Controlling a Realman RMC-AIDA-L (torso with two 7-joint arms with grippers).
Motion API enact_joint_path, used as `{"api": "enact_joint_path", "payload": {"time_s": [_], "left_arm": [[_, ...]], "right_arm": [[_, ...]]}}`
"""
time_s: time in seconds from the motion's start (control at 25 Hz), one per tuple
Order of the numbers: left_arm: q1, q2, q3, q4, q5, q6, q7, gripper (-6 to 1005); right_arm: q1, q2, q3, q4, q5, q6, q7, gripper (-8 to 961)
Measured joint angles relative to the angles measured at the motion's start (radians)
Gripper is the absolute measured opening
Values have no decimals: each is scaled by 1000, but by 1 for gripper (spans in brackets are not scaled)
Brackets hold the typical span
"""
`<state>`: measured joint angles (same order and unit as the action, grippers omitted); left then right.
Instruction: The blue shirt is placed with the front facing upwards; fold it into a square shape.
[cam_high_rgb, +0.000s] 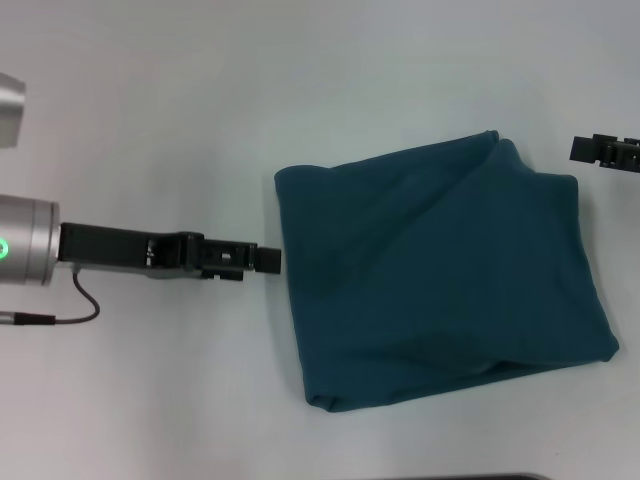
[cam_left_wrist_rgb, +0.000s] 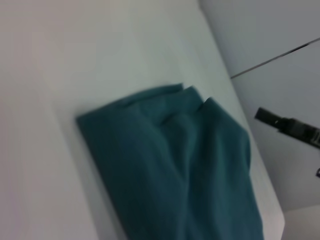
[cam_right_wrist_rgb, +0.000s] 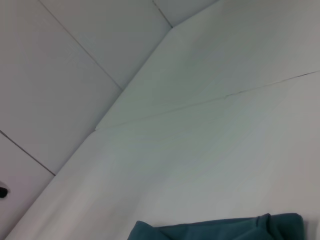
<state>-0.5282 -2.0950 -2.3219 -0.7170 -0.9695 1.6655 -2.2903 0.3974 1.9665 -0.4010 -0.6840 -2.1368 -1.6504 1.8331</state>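
Two arms in view. Left gripper (cam_high_rgb: 268, 259) sits low over the white table (cam_high_rgb: 150, 400), tip just beside the blue shirt's (cam_high_rgb: 440, 270) left edge; I cannot tell its finger state. Shirt lies centre-right, already a rough square, lettering hidden. I judge the remaining step is tidying: square the far-right corner without dragging layers. Right gripper (cam_high_rgb: 606, 151) hangs just beyond that corner, state unclear.
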Motion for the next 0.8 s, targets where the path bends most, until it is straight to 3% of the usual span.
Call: {"api": "enact_joint_path", "payload": {"time_s": [0.44,0.8], "left_arm": [[-52,-23,91,89,17,-99,-10,934],[-84,-27,119,114,19,-136,-19,901]], "right_arm": [[1,-3,0,-2,-2,-6,0,779],[-3,-3,1,-2,-3,-9,2,778]]}}
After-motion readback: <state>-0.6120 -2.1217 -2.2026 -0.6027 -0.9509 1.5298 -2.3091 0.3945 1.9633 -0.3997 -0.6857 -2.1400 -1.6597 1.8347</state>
